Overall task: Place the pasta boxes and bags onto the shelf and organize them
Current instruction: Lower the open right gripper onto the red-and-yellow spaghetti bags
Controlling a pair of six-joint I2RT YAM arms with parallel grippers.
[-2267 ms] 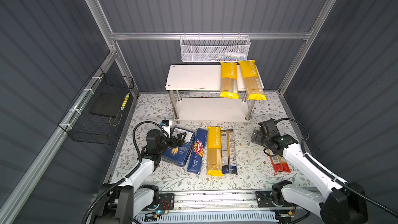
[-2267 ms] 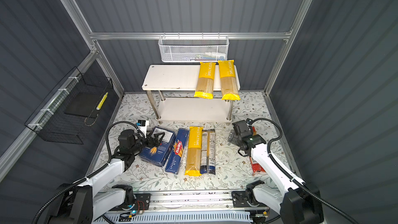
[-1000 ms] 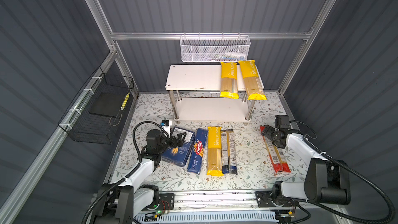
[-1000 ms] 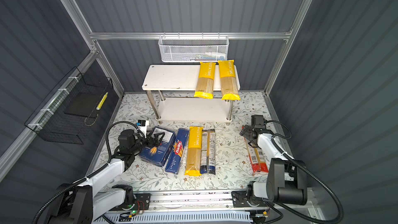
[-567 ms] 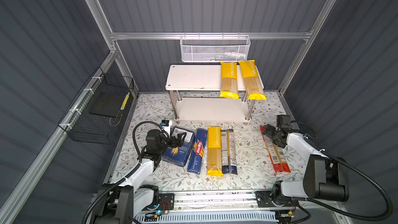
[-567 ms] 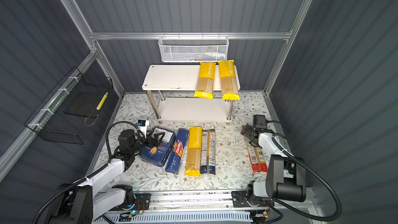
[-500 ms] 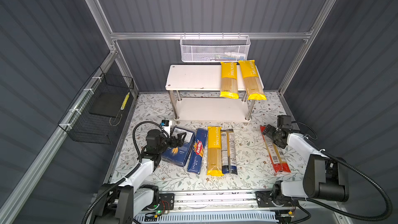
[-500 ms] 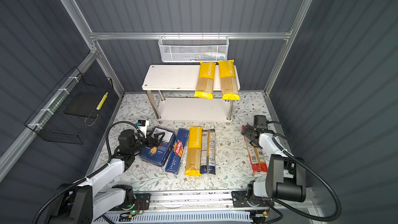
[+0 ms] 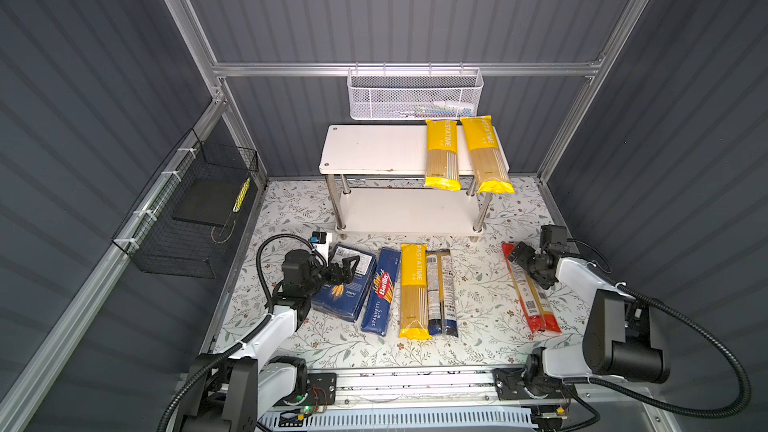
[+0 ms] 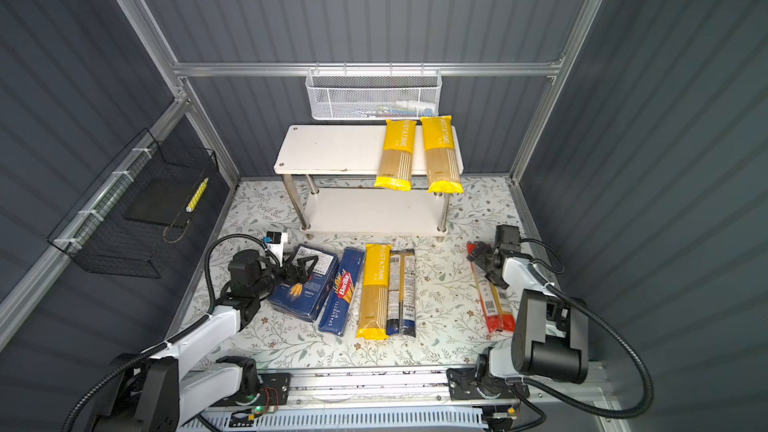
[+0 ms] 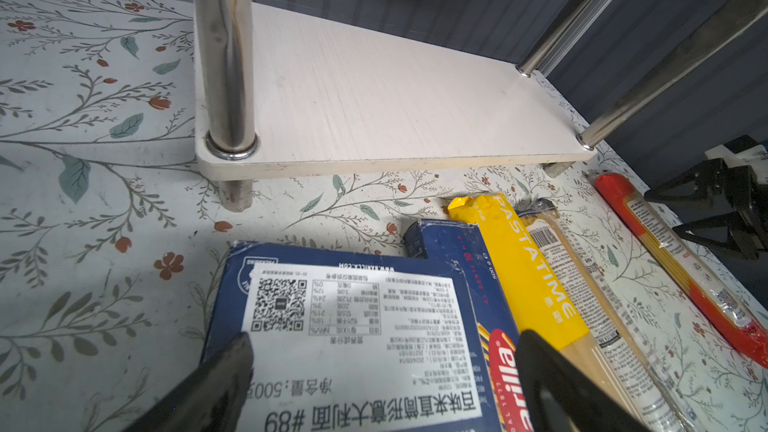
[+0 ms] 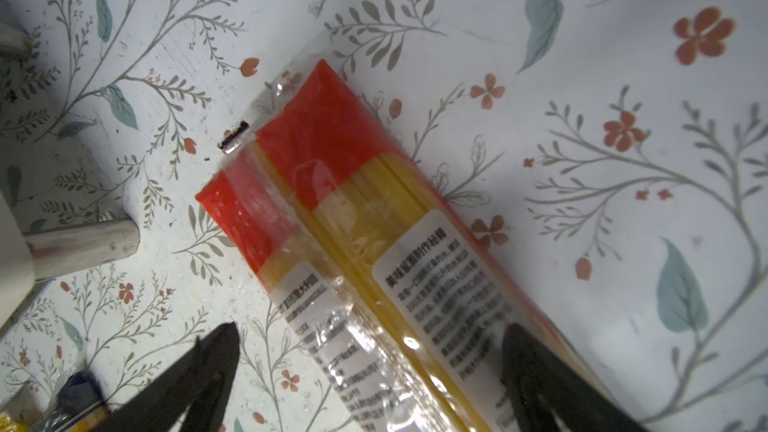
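Pinch setup, I judge: right fingers (image 12: 199, 380) spread astride the red-ended bag (image 12: 374, 259) at 3 o'clock; left fingers (image 11: 216, 384) spread over the wide box (image 11: 353, 305).

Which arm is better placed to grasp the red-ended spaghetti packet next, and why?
Right. The right gripper, open, has its jaws either side of the red-ended spaghetti packet; the left gripper is across the table over the wide Barilla box.
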